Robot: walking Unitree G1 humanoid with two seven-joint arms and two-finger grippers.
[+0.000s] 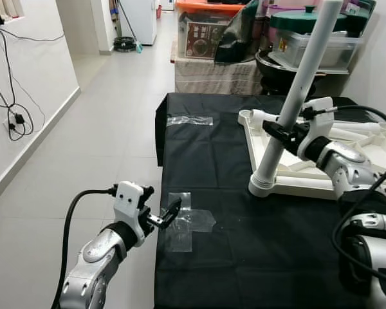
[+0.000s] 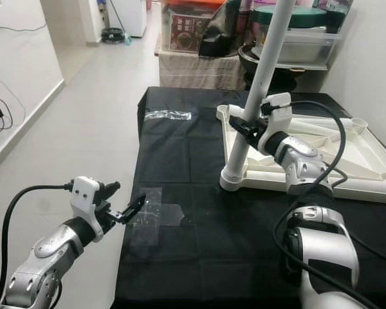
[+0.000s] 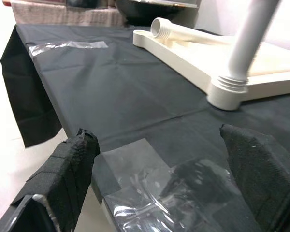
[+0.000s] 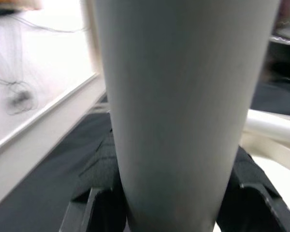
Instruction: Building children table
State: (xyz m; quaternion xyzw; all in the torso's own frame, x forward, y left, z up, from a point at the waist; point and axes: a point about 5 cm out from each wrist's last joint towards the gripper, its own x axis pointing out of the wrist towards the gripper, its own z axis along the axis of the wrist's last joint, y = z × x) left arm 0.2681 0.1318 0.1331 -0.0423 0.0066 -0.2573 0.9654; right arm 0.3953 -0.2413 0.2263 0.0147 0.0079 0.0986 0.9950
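One white table leg (image 1: 300, 96) pinched by right end effector (image 1: 284, 132), left end effector (image 1: 168, 215) spread.

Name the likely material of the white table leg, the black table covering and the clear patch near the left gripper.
Table leg: likely moulded plastic, smooth matte white, ribbed collar. Black covering: thin sheet with fold creases, plastic or fabric. Clear patch: glossy, wrinkled transparent tape.

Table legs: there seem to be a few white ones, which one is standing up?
The table leg held by the right gripper stands, slightly tilted, in the near left corner of the upturned tabletop. The other legs lie flat on the tabletop.
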